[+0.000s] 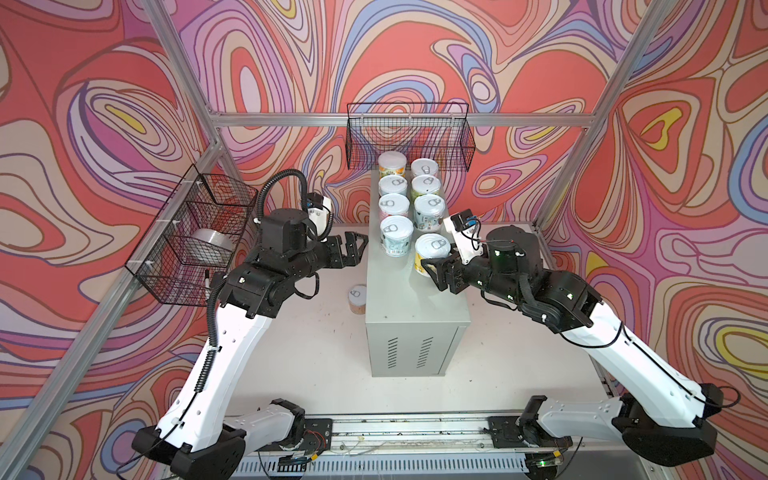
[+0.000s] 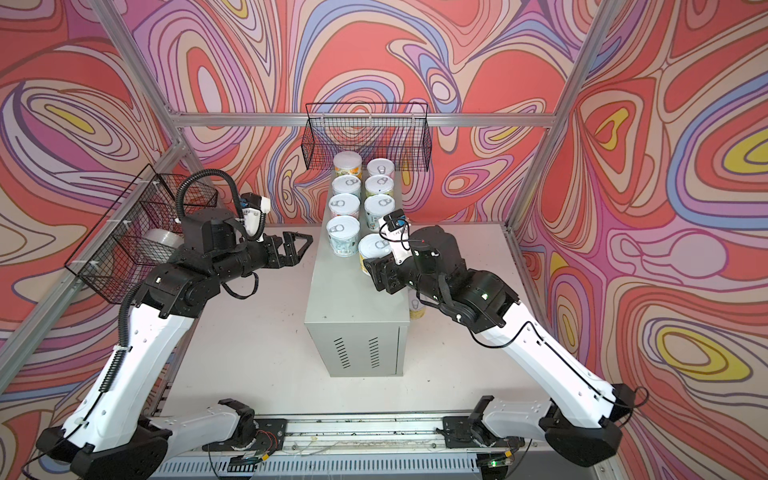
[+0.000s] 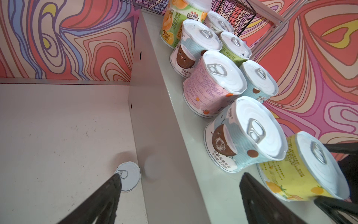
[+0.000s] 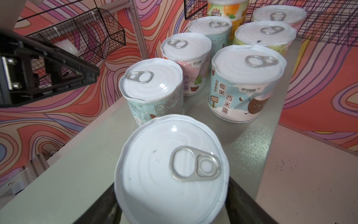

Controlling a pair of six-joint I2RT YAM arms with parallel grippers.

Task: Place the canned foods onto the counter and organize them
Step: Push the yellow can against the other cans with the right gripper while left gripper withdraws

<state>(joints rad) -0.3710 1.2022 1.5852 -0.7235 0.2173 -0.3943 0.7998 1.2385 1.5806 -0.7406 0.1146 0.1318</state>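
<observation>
I count eight cans [image 1: 394, 204] upright on the counter [image 1: 411, 299], a tall light-grey cabinet with vent slits in front. They stand in two rows of four on its far half, with the yellow can [image 1: 432, 249] nearest me. A ninth can [image 1: 357, 296] stands on the tabletop [image 1: 316, 340] left of the counter. A tenth can [image 2: 415, 306], partly hidden, stands on its right.

Eight short silver-lidded pull-tab cans [image 1: 394, 206] stand in two rows on a tall light-grey metal cabinet desk [image 1: 415, 299]. The right pincer [image 1: 432, 268] sits at the nearest, a yellow-labelled can [image 1: 433, 249]. The left pincer [image 1: 360, 249], jaws apart and empty, hovers just beside the cabinet's left edge. A ninth can [image 1: 358, 299] stands on the white desk [image 1: 311, 353] below.
</observation>
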